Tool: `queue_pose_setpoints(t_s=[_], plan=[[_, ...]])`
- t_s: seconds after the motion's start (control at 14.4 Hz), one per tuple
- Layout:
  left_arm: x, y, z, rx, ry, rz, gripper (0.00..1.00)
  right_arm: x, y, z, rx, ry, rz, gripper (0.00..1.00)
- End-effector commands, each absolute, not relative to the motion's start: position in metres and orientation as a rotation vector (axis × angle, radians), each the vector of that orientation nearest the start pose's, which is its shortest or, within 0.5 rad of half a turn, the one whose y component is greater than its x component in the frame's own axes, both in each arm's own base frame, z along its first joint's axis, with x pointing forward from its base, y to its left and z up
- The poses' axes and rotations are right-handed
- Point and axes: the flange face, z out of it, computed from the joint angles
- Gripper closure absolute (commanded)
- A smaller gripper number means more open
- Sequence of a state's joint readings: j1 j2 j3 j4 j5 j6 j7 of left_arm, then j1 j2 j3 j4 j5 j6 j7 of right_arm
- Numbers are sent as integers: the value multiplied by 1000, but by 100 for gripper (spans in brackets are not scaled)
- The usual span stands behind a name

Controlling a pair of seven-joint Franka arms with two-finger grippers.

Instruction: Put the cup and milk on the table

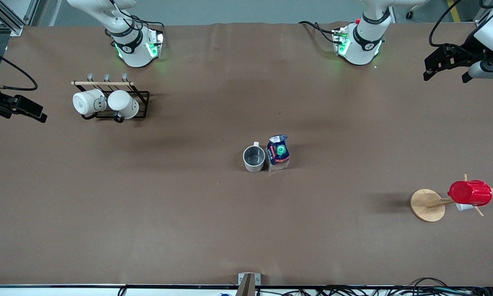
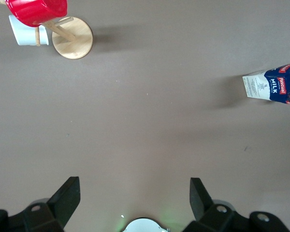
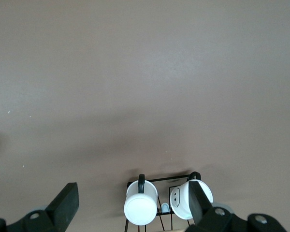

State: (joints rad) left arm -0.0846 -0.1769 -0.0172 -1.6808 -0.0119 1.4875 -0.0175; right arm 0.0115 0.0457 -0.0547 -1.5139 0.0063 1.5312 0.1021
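You see the cup [image 1: 254,158] and the milk [image 1: 278,153] standing upright on the table [image 1: 213,230], a little below the centre of the front frame. They stand just beside each other; I cannot tell if they touch. The cup is toward the right arm's end, with its handle pointing to the top of the frame, and the milk shows its green cap from above. In the left wrist view the milk [image 2: 274,88] appears at the right edge of the frame.

Your left gripper [image 1: 445,65] hangs in the upper right corner of the front frame, over the table edge at the left arm's end. In its wrist view the fingers [image 2: 67,199] stand wide apart with nothing between them.

Your right gripper [image 1: 22,109] is at the left edge of the front frame, at the right arm's end of the table. Its fingers [image 3: 65,203] are also spread wide and hold nothing. Both arms wait.

The black rack [image 1: 121,107] with two white mugs [image 1: 89,102] sits in the upper left part of the front frame. The red cup [image 1: 471,192] hangs on the wooden stand [image 1: 427,204] at the lower right.
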Motion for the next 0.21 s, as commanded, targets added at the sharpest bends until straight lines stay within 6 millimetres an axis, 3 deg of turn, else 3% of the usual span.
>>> queue_pose_setpoints(t_s=[0.0, 0.14], plan=[[490, -50, 663, -3144, 141, 32, 0, 563, -22, 626, -3112, 216, 46, 0], [491, -50, 661, -3143, 141, 39, 0, 563, -22, 626, -3112, 216, 46, 0]])
